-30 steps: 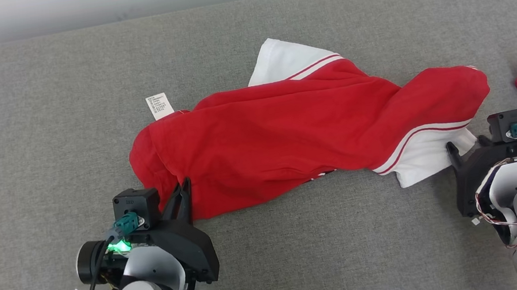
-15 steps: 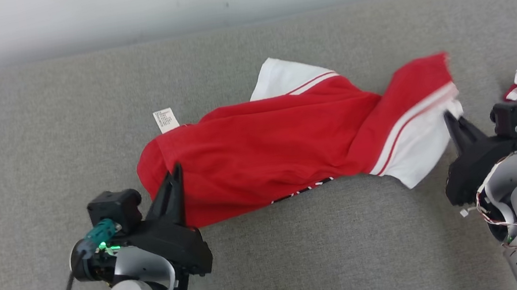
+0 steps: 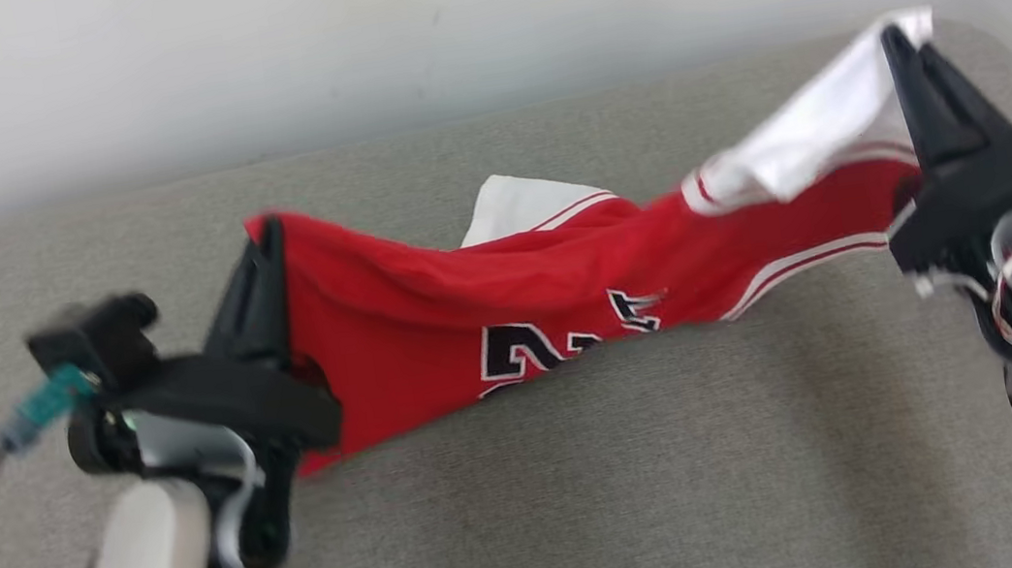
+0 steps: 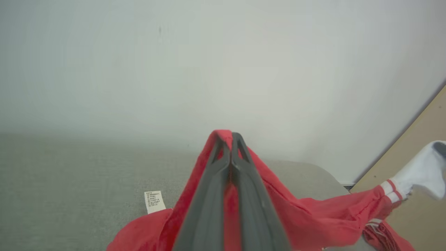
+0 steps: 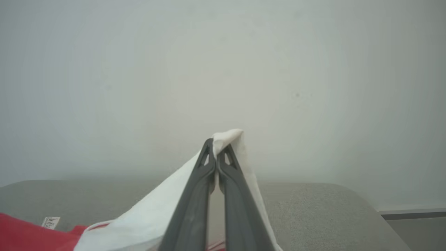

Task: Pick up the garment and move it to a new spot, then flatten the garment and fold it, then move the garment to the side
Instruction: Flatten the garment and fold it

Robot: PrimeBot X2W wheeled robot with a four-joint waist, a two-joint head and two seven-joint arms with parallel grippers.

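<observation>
Left gripper [image 3: 265,233] clamped on garment [image 3: 491,315] red edge; right gripper [image 3: 893,42] clamped on white corner; cloth sags between, over grey couch [image 3: 594,507].

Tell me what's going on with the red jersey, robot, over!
Left jaws shut on jersey, red edge. Right jaws shut on its white trim. Jersey strung up between them, middle sagging toward grey cushion. Nothing seen in the way.
</observation>
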